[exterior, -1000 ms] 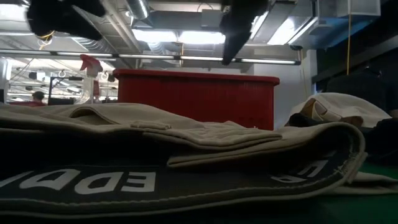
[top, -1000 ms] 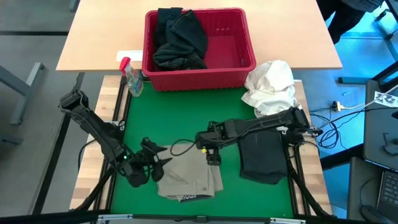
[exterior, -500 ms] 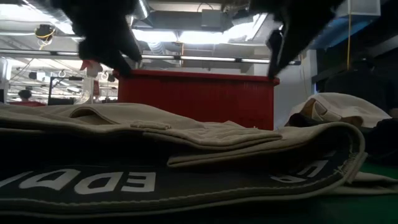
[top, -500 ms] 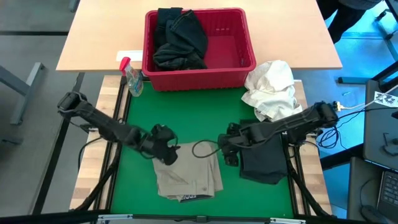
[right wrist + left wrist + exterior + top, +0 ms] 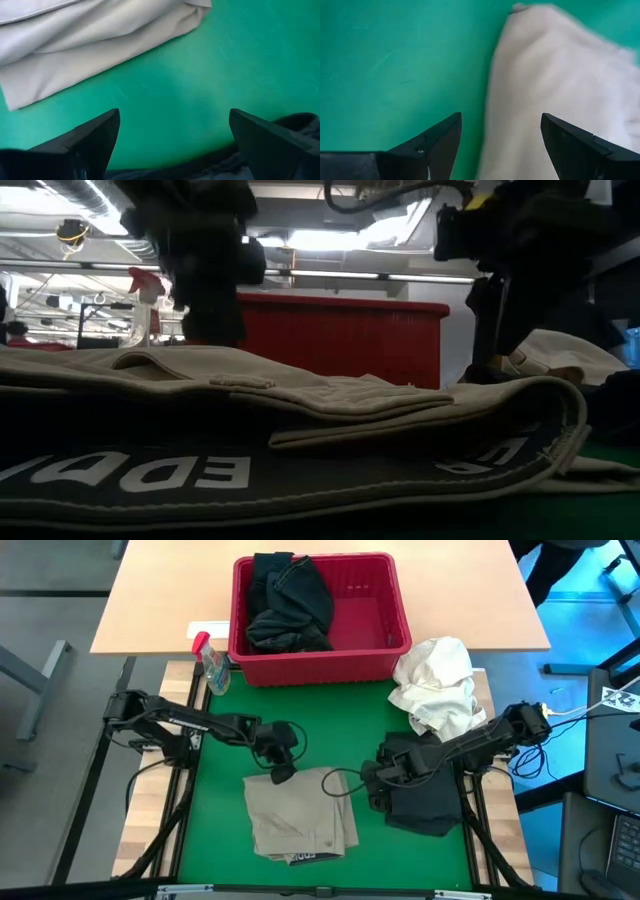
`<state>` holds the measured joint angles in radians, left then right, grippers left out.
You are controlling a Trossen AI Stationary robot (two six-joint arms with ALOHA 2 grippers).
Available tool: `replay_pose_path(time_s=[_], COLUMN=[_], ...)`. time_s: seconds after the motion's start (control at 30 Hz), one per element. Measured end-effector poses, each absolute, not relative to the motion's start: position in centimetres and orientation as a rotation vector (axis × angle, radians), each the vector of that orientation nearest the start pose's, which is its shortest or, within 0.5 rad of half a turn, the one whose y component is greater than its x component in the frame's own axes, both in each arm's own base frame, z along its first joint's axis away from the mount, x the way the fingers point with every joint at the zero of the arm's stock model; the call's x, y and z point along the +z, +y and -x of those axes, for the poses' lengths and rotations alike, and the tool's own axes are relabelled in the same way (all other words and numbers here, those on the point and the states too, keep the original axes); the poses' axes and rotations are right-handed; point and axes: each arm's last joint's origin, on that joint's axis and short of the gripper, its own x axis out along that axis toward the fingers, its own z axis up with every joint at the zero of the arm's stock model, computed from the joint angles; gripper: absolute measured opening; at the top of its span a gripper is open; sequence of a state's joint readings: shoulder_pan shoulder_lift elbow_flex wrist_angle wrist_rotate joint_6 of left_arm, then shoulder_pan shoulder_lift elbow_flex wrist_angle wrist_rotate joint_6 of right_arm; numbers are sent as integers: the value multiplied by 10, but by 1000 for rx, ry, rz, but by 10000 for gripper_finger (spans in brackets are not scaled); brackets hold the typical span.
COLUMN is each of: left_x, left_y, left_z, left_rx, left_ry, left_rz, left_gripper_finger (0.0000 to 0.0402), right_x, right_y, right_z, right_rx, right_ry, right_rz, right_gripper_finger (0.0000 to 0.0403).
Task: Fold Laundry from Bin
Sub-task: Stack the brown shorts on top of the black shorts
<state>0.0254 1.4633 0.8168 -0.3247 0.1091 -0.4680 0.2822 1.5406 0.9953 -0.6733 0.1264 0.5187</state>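
The dark left gripper hangs near table centre, fingers spread, its arm reaching in from nine o'clock. The dark right gripper, also spread, extends from three o'clock.

Red bin, slotted ribbed sides; held black garments. Khaki-beige garment carried a dark band with pale lettering. Folded garment was dark charcoal. Mat was green. Cloth bundle was white. Spray bottle was clear with red top. Far table was light wood.
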Motion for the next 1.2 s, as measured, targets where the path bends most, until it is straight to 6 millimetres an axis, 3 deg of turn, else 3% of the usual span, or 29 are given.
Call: replay_pose_path(time_s=[0.23, 0.53, 0.7, 0.87, 1.1, 1.2], left_x=[161, 127, 119, 118, 118, 119], left_y=[3, 5, 5, 0, -12, -17], left_z=[-289, -301, -304, -306, -308, -309], left_rx=[-20, -69, -55, -60, -92, -109], left_ry=[1027, 1091, 1101, 1079, 1066, 1065], left_rz=[520, 543, 481, 424, 400, 396], left_gripper_finger=[266, 266, 257, 193, 35, 16], right_x=[201, 203, 203, 203, 203, 205], right_y=[86, 86, 86, 86, 86, 87], right_z=[-277, -280, -281, -281, -281, -286], right_rx=[-173, -166, -164, -163, -195, -195], right_ry=[1127, 1088, 1085, 1084, 1075, 1024], right_rz=[-179, -185, -187, -187, -246, -277], right_gripper_finger=[376, 376, 376, 376, 376, 376])
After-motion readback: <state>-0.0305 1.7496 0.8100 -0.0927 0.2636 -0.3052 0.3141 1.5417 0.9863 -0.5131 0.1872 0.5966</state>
